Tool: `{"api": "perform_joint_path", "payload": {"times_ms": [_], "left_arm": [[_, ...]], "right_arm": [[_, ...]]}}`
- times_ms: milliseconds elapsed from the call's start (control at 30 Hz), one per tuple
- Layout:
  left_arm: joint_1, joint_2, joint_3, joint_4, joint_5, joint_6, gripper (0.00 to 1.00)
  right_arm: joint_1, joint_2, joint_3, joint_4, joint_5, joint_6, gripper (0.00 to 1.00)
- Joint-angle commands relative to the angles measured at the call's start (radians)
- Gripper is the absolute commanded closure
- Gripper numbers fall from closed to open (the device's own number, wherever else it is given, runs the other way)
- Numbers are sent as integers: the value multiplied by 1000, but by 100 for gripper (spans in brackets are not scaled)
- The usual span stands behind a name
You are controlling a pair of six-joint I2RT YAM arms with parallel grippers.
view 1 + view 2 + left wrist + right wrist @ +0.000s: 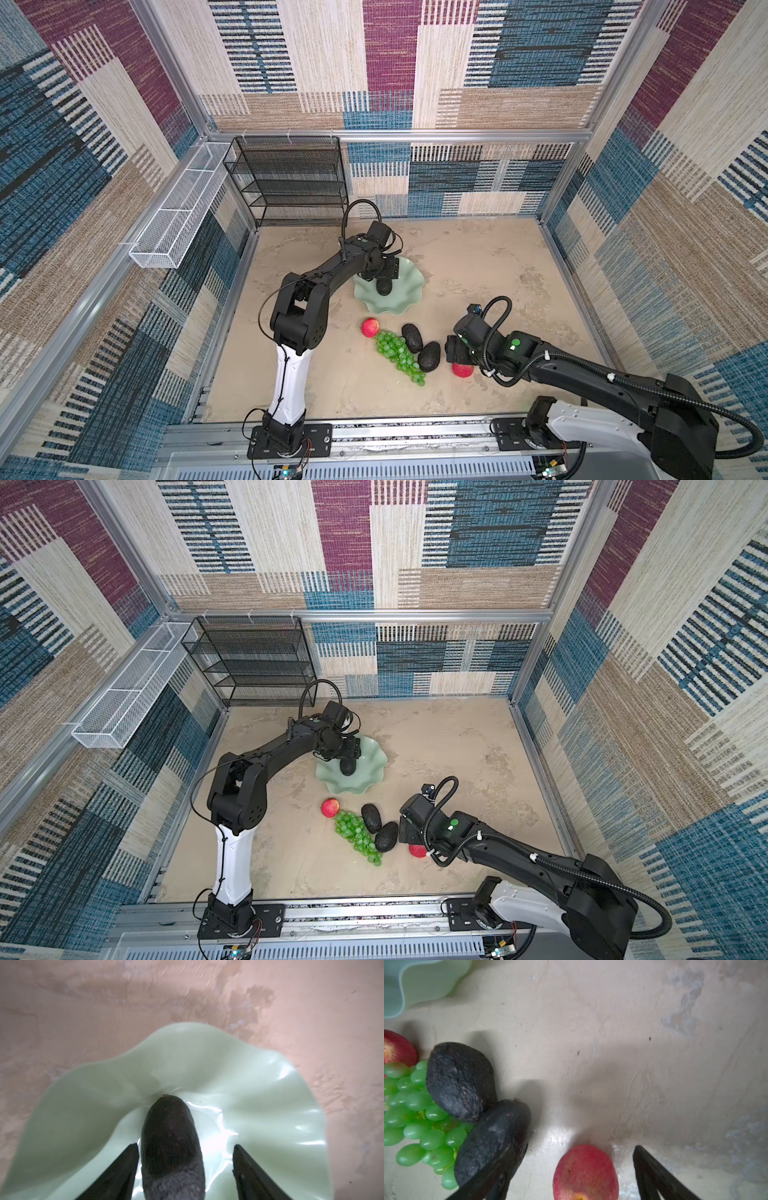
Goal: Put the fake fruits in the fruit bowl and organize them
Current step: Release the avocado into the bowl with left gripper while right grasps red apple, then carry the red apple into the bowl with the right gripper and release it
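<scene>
So the left end effector (185, 1145) is hanging over the fruit bowl (409, 306) with its jaws apart. The first avocado (170, 1136) is lying in the middle of the bowl between the fingers, and bare bowl is showing in the gap on 1 side, so nothing is getting squeezed. The rest is sitting on the bench (498, 266) in front of the bowl. The far avocado (412, 337) and near avocado (429, 356) are touching each other, with the grapes (399, 357) lying right against them. The left apple (370, 327) is sitting at the far end of the bunch. The right end effector (578, 1148) is hovering low with its jaws spread wide, and the right apple (585, 1172) is sitting loose between the fingers, just beside the near avocado.
</scene>
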Motion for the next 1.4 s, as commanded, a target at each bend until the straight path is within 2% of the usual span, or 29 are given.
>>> {"api": "perform_joint_path", "payload": {"times_ms": [0,100,233,333,433,567,700,833,933,1200,1367], "left_arm": [[13,-120,-58,117,-44,-44,25],[20,-271,-181,245,-109,-61,24],[27,-500,-376,384,-215,-63,21],[33,-636,-501,417,-290,-68,21],[42,-762,-634,435,-352,-89,20],[51,-881,-793,431,-372,-118,19],[55,-942,-881,352,-361,-161,19],[55,-1014,-966,307,-312,-216,19],[55,-1077,-1020,291,-263,-246,19],[54,-1192,-1145,273,-149,-311,19],[53,-1204,-1173,262,-111,-331,20]], "right_arm": [[24,-19,-43,-36,-8,109,12],[24,-26,-82,20,-2,114,15],[24,12,-123,127,-27,111,26],[24,24,-137,170,-36,108,36],[24,-4,-99,135,17,80,43],[-5,-14,35,100,117,-39,44],[-81,76,177,258,122,-229,45],[-131,281,364,437,99,-420,45],[-150,422,481,508,42,-511,45],[-180,757,700,557,-78,-619,45],[-182,854,734,567,-84,-620,44]]}}
